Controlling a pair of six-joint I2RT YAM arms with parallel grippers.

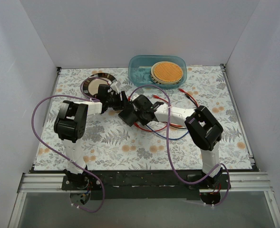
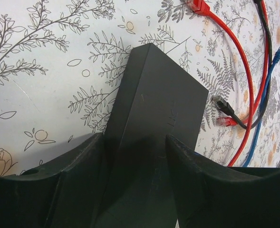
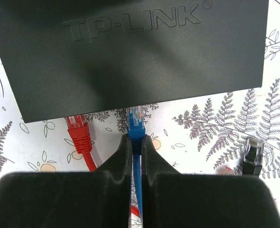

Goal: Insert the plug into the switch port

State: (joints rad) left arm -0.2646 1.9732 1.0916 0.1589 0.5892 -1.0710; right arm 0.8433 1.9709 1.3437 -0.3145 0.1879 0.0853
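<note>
Seen from the right wrist, the blue plug (image 3: 135, 122) points to 12 o'clock, tip at the edge of the flat dark grey TP-LINK switch (image 3: 130, 52).

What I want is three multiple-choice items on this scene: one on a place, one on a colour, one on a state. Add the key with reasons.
1. Where on the table does the tub stand?
A at its far edge
B at its near edge
C at its left edge

2. What colour is the plug lying just left of the blue plug in the right wrist view?
A black
B red
C white

3. How is the right gripper?
A wide open and empty
B shut on the tub's rim
C shut on the blue plug

Key:
1 A, the overhead view shows the tub on the side farthest from the robot.
2 B, the red plug lies beside the blue one.
3 C, both fingers pinch the blue plug's sleeve.
</note>
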